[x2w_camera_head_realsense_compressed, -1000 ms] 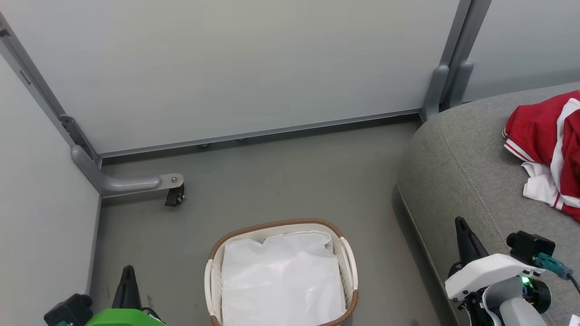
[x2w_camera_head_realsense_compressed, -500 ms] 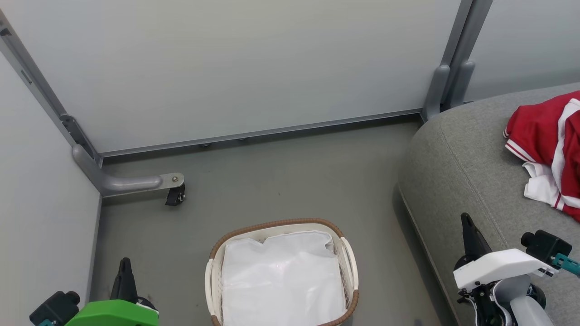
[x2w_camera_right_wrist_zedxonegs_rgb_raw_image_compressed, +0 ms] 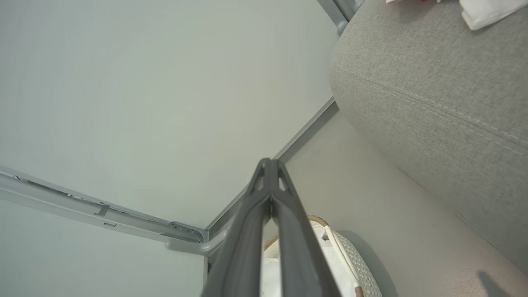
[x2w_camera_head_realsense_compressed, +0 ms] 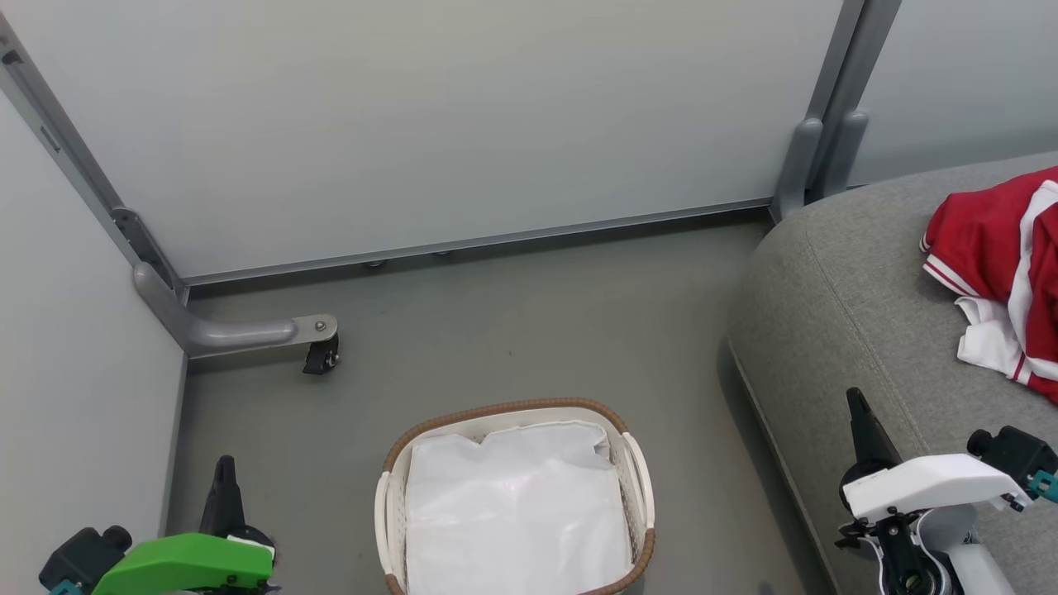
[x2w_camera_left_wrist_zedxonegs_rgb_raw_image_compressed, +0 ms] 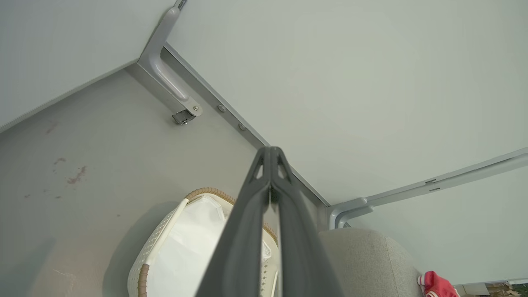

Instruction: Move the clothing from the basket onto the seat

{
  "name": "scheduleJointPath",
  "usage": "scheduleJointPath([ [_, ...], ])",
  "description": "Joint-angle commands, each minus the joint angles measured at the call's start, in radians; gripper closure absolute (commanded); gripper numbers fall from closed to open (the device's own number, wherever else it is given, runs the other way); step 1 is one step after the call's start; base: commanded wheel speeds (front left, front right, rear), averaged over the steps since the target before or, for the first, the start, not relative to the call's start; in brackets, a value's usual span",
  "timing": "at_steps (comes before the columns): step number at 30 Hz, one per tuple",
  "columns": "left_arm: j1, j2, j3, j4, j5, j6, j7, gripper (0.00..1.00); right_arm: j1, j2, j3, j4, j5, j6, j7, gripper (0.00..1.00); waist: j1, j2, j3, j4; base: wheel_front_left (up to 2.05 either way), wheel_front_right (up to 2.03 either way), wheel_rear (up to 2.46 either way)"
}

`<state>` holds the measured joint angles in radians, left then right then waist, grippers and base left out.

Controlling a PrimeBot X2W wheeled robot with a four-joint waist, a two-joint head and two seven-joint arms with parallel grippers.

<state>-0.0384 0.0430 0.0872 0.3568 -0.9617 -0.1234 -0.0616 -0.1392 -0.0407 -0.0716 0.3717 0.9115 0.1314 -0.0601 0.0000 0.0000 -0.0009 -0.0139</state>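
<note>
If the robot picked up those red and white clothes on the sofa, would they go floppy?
Probably floppy: the clothing lies crumpled in soft folds on the seat, so it would likely droop from wherever it's pinched. It looks thin, so probably light. Being cloth, it shouldn't roll or break.

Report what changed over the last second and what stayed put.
The left gripper slid outward to the robot's left and the right gripper outward to its right, both shut and empty; nothing was gripped or released. The clothing stayed on the seat, and the basket, with its white liner, did not move.
</note>
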Motion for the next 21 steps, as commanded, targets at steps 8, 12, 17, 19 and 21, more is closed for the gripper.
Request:
scheduleJointPath([
  [8,-0.036,0.008,0.007,-0.029,-0.107,-0.006,0.027,1.00,0.001,-0.008,-0.010,-0.033,0.116,-0.001,0.027,1.00,0.0000,0.0000,0.000,0.002,0.00,0.00,0.00],
  [12,-0.039,0.008,0.009,-0.036,-0.149,-0.006,0.039,1.00,0.003,-0.008,-0.012,-0.040,0.160,-0.001,0.039,1.00,0.0000,0.0000,0.001,0.002,0.00,0.00,0.00],
  [17,-0.044,0.008,0.011,-0.044,-0.198,-0.007,0.053,1.00,0.006,-0.009,-0.015,-0.049,0.212,-0.001,0.053,1.00,0.0000,0.0000,0.001,0.003,0.00,0.00,0.00],
  [19,-0.045,0.008,0.012,-0.047,-0.217,-0.007,0.058,1.00,0.008,-0.009,-0.017,-0.053,0.233,-0.001,0.058,1.00,0.0000,0.0000,0.001,0.003,0.00,0.00,0.00],
  [21,-0.047,0.008,0.012,-0.050,-0.234,-0.007,0.062,1.00,0.009,-0.009,-0.018,-0.056,0.253,-0.001,0.063,1.00,0.0000,0.0000,0.001,0.004,0.00,0.00,0.00],
])
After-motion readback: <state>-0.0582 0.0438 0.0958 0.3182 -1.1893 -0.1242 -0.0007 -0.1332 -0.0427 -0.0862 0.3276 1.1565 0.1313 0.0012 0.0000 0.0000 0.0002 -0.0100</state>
